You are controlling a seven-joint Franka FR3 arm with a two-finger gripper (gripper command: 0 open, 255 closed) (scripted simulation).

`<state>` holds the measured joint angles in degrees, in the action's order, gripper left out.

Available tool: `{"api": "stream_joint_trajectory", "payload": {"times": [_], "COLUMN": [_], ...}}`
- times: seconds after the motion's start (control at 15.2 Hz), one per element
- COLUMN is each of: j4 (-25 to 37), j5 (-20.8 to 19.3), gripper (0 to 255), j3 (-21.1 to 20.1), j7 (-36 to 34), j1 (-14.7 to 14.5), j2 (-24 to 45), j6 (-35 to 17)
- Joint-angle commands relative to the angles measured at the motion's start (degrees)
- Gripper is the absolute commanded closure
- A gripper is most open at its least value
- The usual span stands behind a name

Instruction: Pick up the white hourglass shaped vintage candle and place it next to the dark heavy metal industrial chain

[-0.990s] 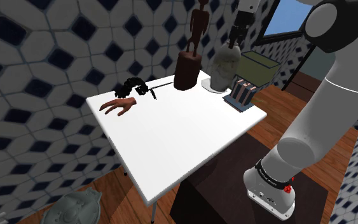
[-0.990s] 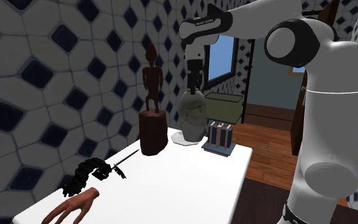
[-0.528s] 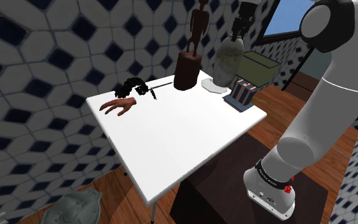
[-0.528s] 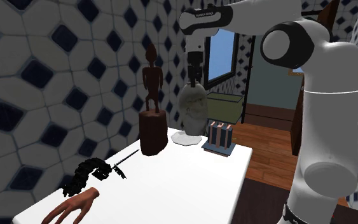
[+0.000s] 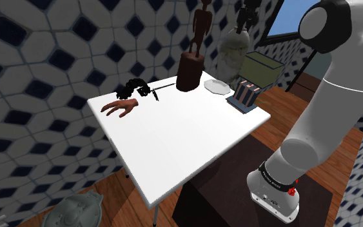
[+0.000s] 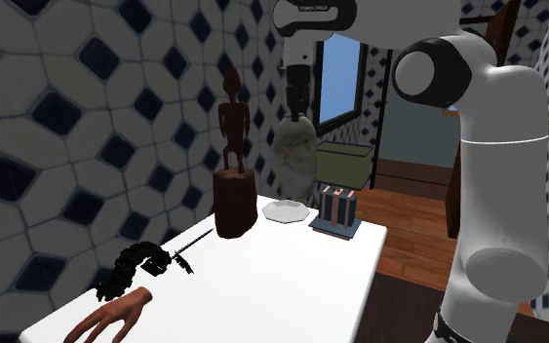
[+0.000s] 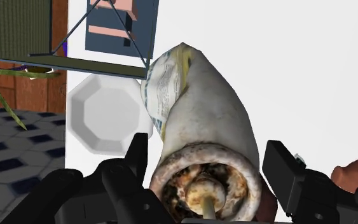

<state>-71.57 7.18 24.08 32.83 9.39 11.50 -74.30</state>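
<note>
A whitish, mottled hourglass-shaped candle (image 5: 230, 55) (image 6: 294, 156) hangs in the air above a white octagonal plate (image 5: 216, 86) (image 6: 284, 210) at the table's far corner. My gripper (image 5: 241, 29) (image 6: 294, 112) is shut on its top from above. In the wrist view the candle (image 7: 199, 127) sits clasped in the gripper (image 7: 209, 159), and the plate (image 7: 101, 113) lies below it. The dark chain (image 5: 137, 87) (image 6: 136, 263) lies heaped on the white table (image 5: 173, 142) near the tiled wall, well away from the candle.
A brown carved figure on a wooden block (image 5: 191, 64) (image 6: 233, 185) stands between chain and plate. A reddish hand model (image 5: 120, 107) (image 6: 111, 317) lies beside the chain. A striped box (image 5: 245, 93) (image 6: 338, 208) sits by the plate. An olive crate (image 5: 260, 66) stands beyond the table.
The gripper has risen with the candle, lifting it off the octagonal plate, which now shows uncovered.
</note>
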Motion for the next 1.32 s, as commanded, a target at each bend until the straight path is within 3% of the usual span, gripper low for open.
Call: {"api": "stream_joint_trajectory", "payload": {"times": [0.0, 0.59, 1.25], "j4": [-0.88, -5.21, -1.68], "j5": [-0.25, -0.61, 0.8], "gripper": [255, 255, 255], "j3": [-0.81, -6.06, -11.58], "j7": [-2.21, -15.08, -28.3], "j1": [-1.5, -9.47, -16.84], "j2": [-1.04, -4.54, -1.8], "j6": [-0.14, -2.26, -2.73]}}
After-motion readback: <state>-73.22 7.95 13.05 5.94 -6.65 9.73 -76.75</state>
